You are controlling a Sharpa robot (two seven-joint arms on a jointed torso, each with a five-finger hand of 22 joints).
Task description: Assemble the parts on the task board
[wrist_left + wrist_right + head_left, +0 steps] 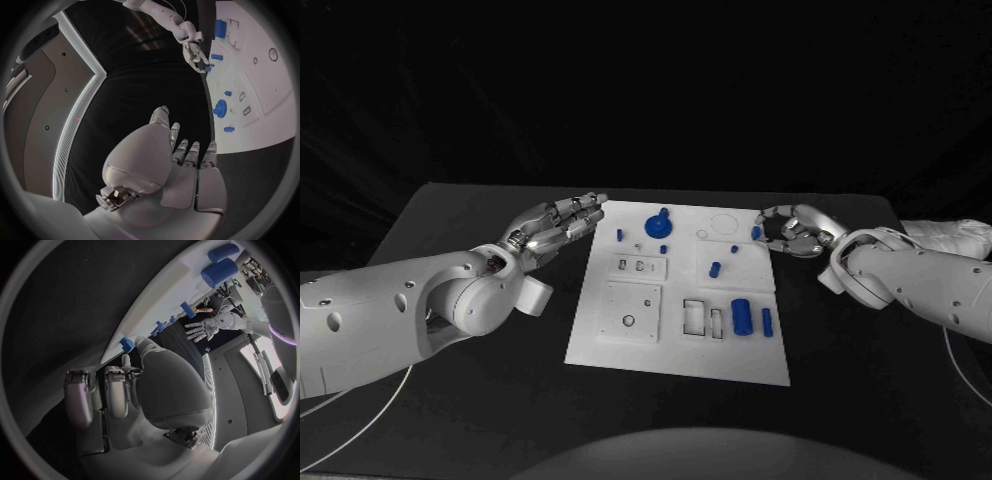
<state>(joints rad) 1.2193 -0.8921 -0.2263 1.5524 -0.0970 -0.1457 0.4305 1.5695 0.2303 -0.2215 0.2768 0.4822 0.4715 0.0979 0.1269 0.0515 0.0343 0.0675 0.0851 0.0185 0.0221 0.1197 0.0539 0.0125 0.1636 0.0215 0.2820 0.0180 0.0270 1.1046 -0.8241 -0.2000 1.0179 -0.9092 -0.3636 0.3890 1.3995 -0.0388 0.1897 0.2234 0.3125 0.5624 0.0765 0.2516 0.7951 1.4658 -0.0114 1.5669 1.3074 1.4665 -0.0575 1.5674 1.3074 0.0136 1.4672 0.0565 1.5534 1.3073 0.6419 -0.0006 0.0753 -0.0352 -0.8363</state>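
Lying on task board (733, 355): blue parts (741, 317); both hands beside board.

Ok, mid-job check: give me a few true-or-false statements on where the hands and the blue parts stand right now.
1. The left silver hand holds a blue part. False: its fingers are spread and it holds nothing, beside the left edge of the white rectangular task board.
2. The right silver hand is at the board's far right corner. True.
3. The large blue cylinder lies near the board's right edge, beside a thinner blue cylinder. True.
4. The round blue gear-like part sits off the board on the black table. False: it is on the board, near the far edge.
5. The right hand's fingers are curled. True, though whether they grip anything cannot be told.
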